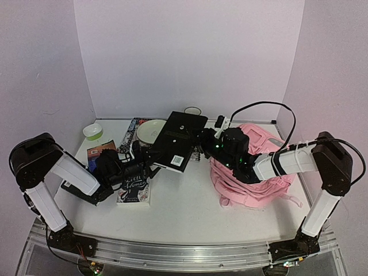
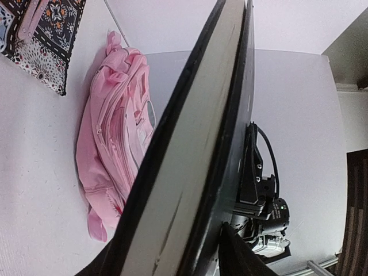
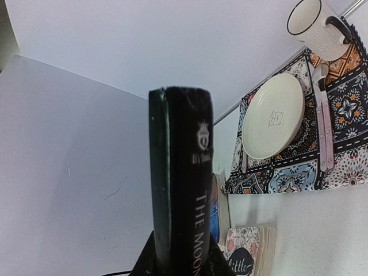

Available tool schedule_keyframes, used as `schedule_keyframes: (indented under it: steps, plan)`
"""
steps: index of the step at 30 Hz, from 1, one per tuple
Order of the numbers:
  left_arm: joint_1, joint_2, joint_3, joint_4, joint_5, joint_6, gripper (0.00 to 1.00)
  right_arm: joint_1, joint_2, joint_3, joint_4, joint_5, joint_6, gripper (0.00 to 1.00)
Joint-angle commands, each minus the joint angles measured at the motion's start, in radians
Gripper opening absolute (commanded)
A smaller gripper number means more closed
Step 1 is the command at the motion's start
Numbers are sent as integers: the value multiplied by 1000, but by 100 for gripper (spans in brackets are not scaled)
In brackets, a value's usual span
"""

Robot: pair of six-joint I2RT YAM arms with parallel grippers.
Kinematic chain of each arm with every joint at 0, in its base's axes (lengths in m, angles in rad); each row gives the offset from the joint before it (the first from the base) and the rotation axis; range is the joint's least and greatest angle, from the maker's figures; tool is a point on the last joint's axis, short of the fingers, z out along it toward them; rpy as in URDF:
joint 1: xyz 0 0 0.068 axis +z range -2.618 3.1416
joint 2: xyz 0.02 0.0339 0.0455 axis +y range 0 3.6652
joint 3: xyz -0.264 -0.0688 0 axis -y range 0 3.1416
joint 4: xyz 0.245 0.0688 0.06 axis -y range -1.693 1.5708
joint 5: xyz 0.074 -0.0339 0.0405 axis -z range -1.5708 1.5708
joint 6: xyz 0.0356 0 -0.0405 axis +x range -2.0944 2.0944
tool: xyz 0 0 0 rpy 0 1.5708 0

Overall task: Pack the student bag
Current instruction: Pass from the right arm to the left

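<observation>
Your left fingers and right fingers are both clenched on the black book, which is held tilted above the worktop (its spine reads "THE MOON"). The student bag lies slumped on the worktop at the book's 4 o'clock, beneath your right arm.

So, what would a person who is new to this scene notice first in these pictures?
First, the big black book, held up over the middle of the table, with the jaws of both arms shut on it, one from each side. Next, the pink bag lying on the right. At the far edge there is a plate on a patterned mat, with a mug close by.
</observation>
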Motion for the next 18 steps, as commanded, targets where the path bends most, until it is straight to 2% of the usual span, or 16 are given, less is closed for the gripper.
schedule_keyframes:
  steps: [1,3,6,9,12,16,18]
  plan:
    - [-1,-33,-19,88,-50,8,34,5,-32,-8,493,37,-24,0]
    - [-2,-37,-28,90,-57,13,18,2,-28,-26,483,45,-36,2]
    - [0,-47,-39,91,-70,29,1,-3,-20,-59,457,52,-42,10]
    - [8,-71,-59,90,-89,61,0,-6,-29,-96,424,43,-61,25]
    - [33,-87,-79,89,-89,74,0,-11,-74,-127,319,40,-101,42]
    - [85,-96,-95,86,-61,81,0,-16,-148,-169,172,18,-166,55]
    - [105,-100,-100,86,-45,87,0,-18,-207,-181,40,12,-214,60]
